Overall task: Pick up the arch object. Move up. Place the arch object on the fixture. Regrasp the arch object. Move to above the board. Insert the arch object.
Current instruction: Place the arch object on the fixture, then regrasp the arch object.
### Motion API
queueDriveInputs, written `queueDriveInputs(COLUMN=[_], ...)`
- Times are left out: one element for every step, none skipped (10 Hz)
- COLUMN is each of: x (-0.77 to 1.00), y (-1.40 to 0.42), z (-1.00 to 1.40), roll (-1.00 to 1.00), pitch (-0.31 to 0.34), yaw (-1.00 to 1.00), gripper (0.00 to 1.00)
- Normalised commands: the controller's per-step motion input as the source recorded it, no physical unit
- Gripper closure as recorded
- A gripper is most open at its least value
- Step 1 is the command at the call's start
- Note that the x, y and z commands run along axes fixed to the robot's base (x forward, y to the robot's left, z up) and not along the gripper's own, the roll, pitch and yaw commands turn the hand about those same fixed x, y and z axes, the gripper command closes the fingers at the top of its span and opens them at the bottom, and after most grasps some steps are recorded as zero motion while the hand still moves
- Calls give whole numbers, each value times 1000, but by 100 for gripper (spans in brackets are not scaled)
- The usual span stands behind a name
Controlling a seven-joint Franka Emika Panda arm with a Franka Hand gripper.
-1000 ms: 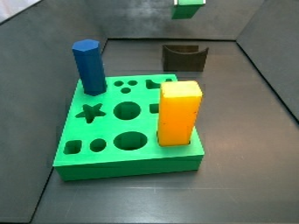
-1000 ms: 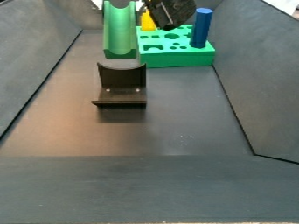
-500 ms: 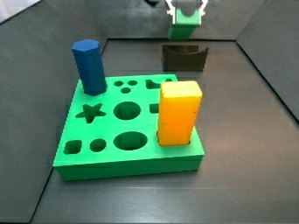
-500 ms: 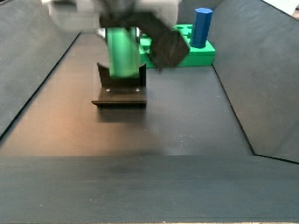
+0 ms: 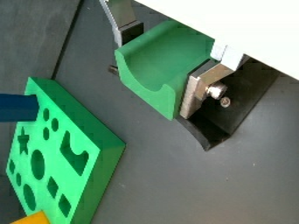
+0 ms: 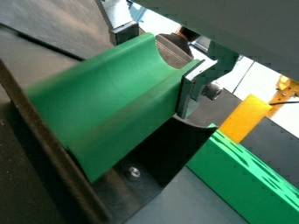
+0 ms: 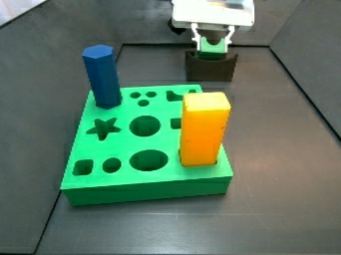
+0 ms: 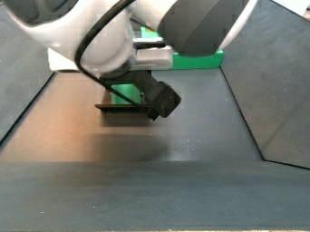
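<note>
My gripper (image 5: pixel 158 63) is shut on the arch object (image 5: pixel 149 77), a muted-green block whose curved notch shows in a wrist view. One silver finger (image 5: pixel 207 88) presses each long side of it. The dark fixture (image 5: pixel 218 131) lies directly beneath, and the arch object (image 6: pixel 103 107) appears to rest against the fixture (image 6: pixel 163 164). In a side view the gripper (image 7: pixel 210 42) hangs low over the fixture (image 7: pixel 210 68) at the back of the floor, with only a sliver of the arch object (image 7: pixel 210 46) showing. The board (image 7: pixel 147 149) lies in front. The arm hides most of the fixture (image 8: pixel 119 108).
On the board stand a blue hexagonal prism (image 7: pixel 100 75) and an orange-yellow block (image 7: pixel 204 127); the other holes are open. Dark sloping walls (image 7: pixel 304 90) enclose the floor. The board's edge (image 5: pixel 70 166) lies close to the fixture in a wrist view.
The gripper has come down from the top of the view with the arch object, from well above the fixture to right on it. The arm now fills a side view.
</note>
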Motion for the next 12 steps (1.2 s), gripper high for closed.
queueDriveInputs(x=[103, 78, 80, 81, 82, 0, 0, 0, -1, -20, -25, -30], y=[116, 121, 119, 116, 114, -500, 0, 0, 1, 0, -3, 2], z=[-504, -480, -476, -474, -472, -167, 0, 1000, 1000, 1000, 1000, 1000], roll=[-135, -121, -121, -121, -121, 0, 0, -10, -4, 17, 33, 38], pitch=[-51, -69, -69, -69, -68, 0, 0, 16, 15, 30, 44, 71], yaw=[-164, -126, -91, -59, -33, 0, 0, 61, 63, 57, 47, 31], gripper=[100, 100, 100, 100, 100, 100, 0, 0, 0, 0, 0, 0])
